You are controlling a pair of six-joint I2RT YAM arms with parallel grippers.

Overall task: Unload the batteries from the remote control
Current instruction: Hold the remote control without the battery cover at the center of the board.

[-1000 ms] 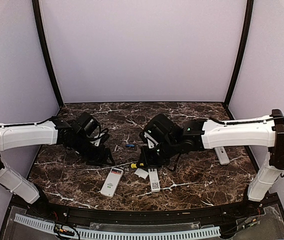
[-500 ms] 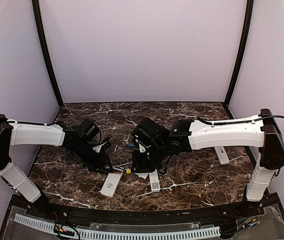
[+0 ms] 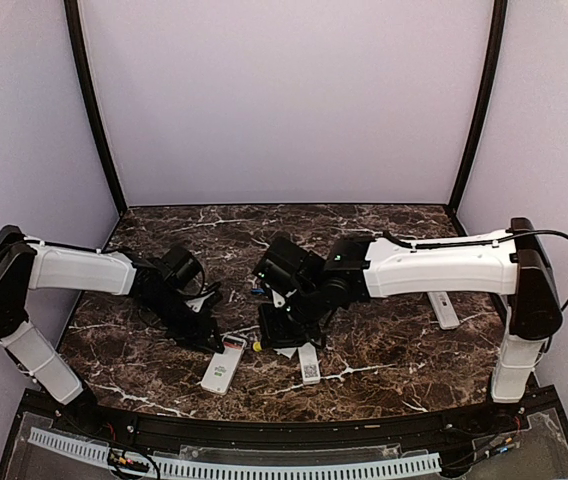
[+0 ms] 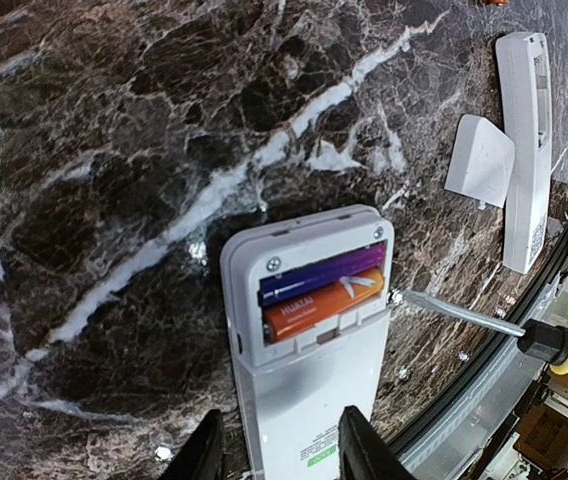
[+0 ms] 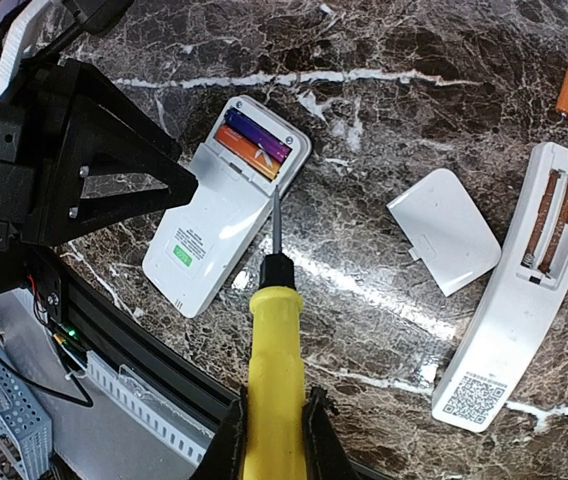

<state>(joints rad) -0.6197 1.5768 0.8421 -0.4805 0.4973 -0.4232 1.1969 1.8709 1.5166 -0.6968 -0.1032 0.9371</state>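
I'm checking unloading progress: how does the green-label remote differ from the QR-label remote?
The green-label remote holds orange and purple batteries; the QR-label remote has an empty bay. The green-label remote lies beneath the fingers of the left tool, with the screwdriver tip at its bay; the QR-label remote lies free. Both are white, face down, covers off.

The only brand you can read is on the orange battery [image 4: 324, 298] in the open remote [image 4: 304, 400]: white lettering that looks like HUATAI. The purple battery [image 4: 314, 275] touching it carries fine white print, too small to read. That remote's green label [image 4: 314, 458] is illegible too. Right of the open remote in the right wrist view, the second remote [image 5: 524, 290] bears a QR code [image 5: 461, 398].
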